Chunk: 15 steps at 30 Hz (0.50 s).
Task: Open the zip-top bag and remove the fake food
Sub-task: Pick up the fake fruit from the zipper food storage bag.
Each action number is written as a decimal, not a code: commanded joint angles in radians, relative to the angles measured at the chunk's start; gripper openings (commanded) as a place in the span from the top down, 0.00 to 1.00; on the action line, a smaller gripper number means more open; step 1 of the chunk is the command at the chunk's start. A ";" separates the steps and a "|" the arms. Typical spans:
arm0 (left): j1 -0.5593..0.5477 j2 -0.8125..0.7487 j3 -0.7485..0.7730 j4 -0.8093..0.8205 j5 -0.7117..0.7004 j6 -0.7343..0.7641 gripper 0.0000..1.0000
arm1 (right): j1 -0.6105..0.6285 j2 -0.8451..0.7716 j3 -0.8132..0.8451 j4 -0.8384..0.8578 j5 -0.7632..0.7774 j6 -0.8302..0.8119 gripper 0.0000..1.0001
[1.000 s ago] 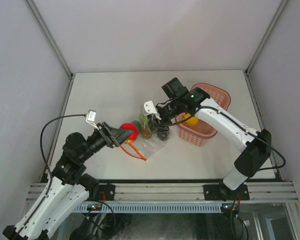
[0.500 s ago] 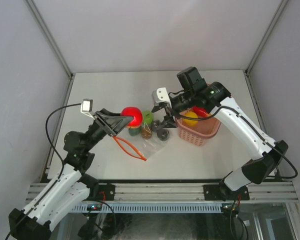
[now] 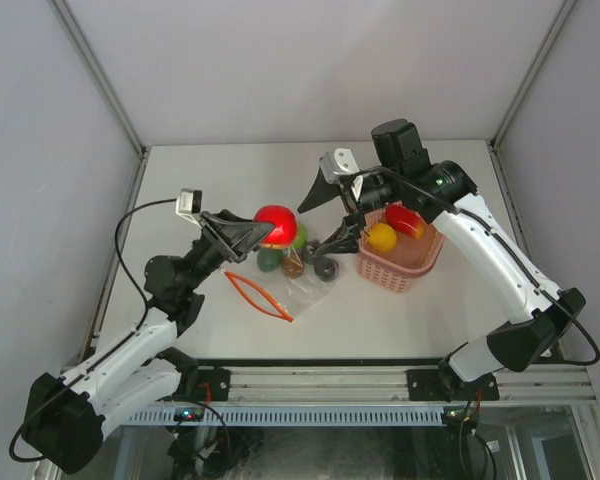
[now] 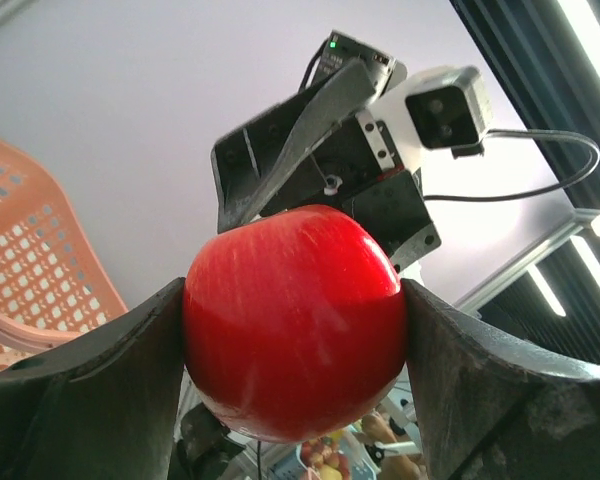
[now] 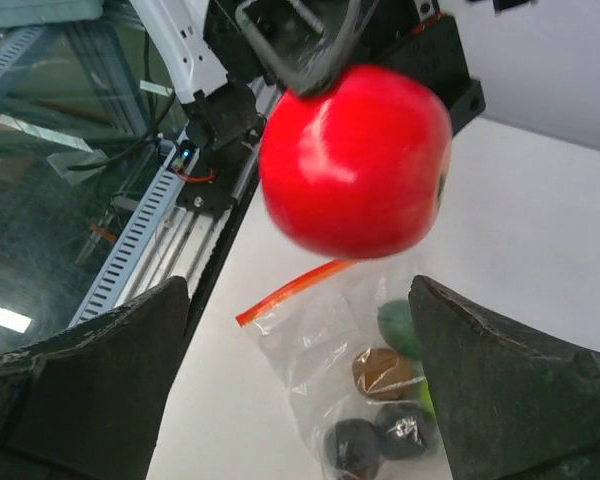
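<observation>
Red plastic stands out from above: a red apple (image 3: 277,224) is clamped between the fingers of the left gripper (image 3: 268,230), lifted clear of the tabletop (image 3: 210,180). Just below it the zip-top bag (image 3: 298,287) lies flat, its orange-red zip strip (image 3: 260,297) toward the near edge. Dark green, brown and blackish fake food (image 3: 294,264) sits at the bag's far end. The right gripper (image 3: 327,215) hangs just right of the apple, jaws wide apart and holding nothing. A pink basket (image 3: 395,272) to the right holds a yellow piece (image 3: 382,237) and a red one.

From the left wrist, the apple fills the gap between both fingers, touching each, with the right gripper close behind it.

From the right wrist, the apple hovers between the spread fingers without touching them. The bag lies on the tabletop below with several pieces inside.
</observation>
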 commanded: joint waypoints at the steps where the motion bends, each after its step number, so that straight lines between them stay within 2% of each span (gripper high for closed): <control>1: -0.051 0.029 -0.008 0.100 -0.025 -0.016 0.89 | 0.028 -0.017 0.025 0.123 -0.043 0.114 0.08; 5: -0.082 0.071 0.013 0.118 -0.034 -0.013 0.89 | 0.068 -0.018 0.017 0.153 0.010 0.152 0.08; 10: -0.114 0.094 0.024 0.118 -0.053 -0.001 0.89 | 0.082 -0.019 -0.014 0.265 0.046 0.286 0.08; 15: -0.134 0.102 0.028 0.118 -0.069 0.001 0.89 | 0.118 -0.025 -0.055 0.278 0.090 0.282 0.08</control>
